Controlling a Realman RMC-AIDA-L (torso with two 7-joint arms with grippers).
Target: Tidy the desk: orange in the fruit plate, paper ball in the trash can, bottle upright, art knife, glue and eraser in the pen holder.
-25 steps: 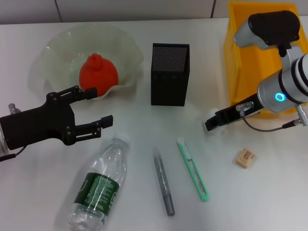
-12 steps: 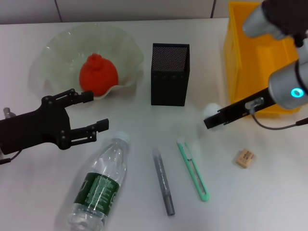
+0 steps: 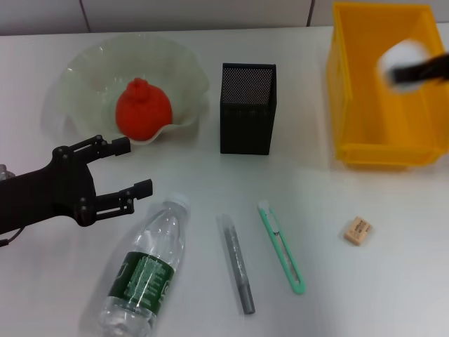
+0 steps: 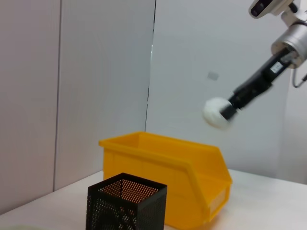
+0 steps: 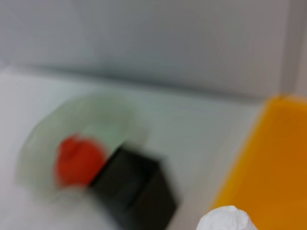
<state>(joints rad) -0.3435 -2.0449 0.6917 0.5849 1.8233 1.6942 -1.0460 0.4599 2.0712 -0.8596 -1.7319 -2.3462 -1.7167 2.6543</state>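
white bench [image 3: 393, 281]: orange [image 3: 142, 107] already in fruit plate [image 3: 77, 74]. right gripper [image 3: 414, 69] clamped on paper ball [image 3: 398, 55] above trash can [image 3: 351, 91]. left gripper [image 3: 123, 168] spread open beside fallen bottle [image 3: 146, 267]. art knife [image 3: 282, 247], glue [image 3: 238, 263], eraser [image 3: 357, 230] not yet in pen holder [image 3: 248, 109].

Right gripper [image 3: 401, 70] carried paper ball [image 3: 397, 57] from desk up above trash can [image 3: 344, 91]; left gripper [image 3: 133, 167] drew back slightly.

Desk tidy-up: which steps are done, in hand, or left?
Done: orange sits in the fruit plate. In hand: right gripper holds the paper ball above the trash can. Left: bottle lying flat; art knife, glue, eraser on the desk. Left gripper open.
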